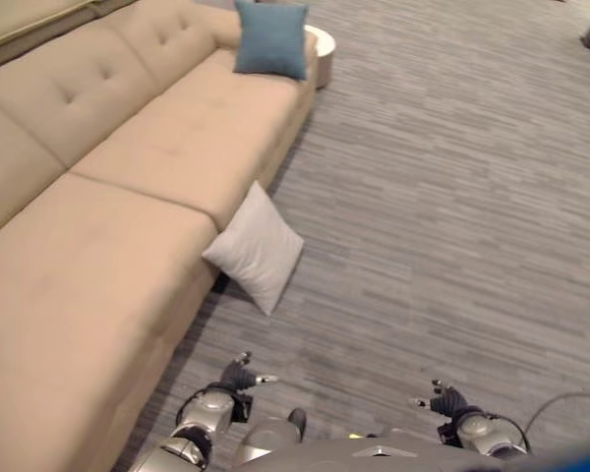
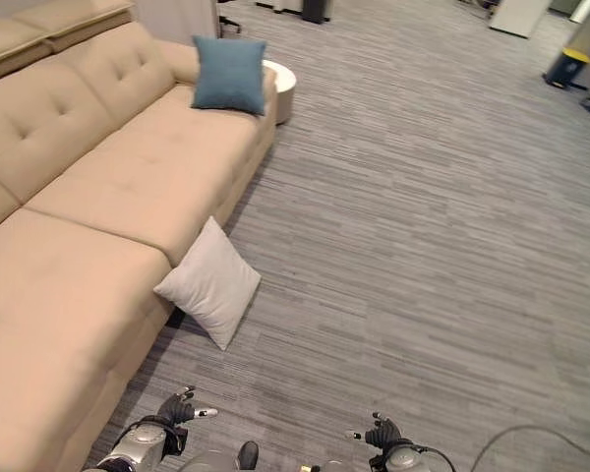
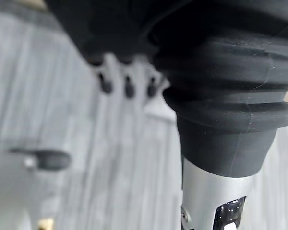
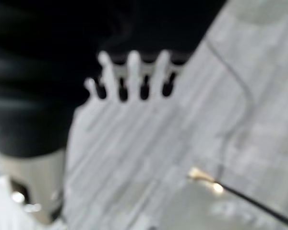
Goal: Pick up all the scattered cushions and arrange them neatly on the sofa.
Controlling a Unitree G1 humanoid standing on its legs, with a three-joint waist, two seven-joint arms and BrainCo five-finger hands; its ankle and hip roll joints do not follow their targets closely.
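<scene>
Approach step, by the look of it, nothing picked up yet. Grey cushion (image 1: 255, 248) down on the floor (image 1: 452, 216) at centre frame, leaning against the front edge of the sofa (image 1: 98, 246), one corner pointing up beside the seat. Blue cushion (image 1: 270, 37) already up on the sofa, top centre of the left eye view, propped at the far end by the armrest, next to a small round white side table (image 1: 322, 51). Left robot hand (image 1: 238, 376) low at bottom centre-left, fingers relaxed and spread, holding nothing. Right robot hand (image 1: 448, 401) at bottom right, likewise loose and empty, well apart from the grey cushion. Both hovering over bare floor, palms down.

Next up, probably: closing the gap to the grey cushion, bending or reaching forward and left, getting fingers round an edge or corner. Soft and light, so likely to sag in a one-sided pinch; a hold from both sides would seem safer. Then up onto the seat, set upright against the backrest
</scene>
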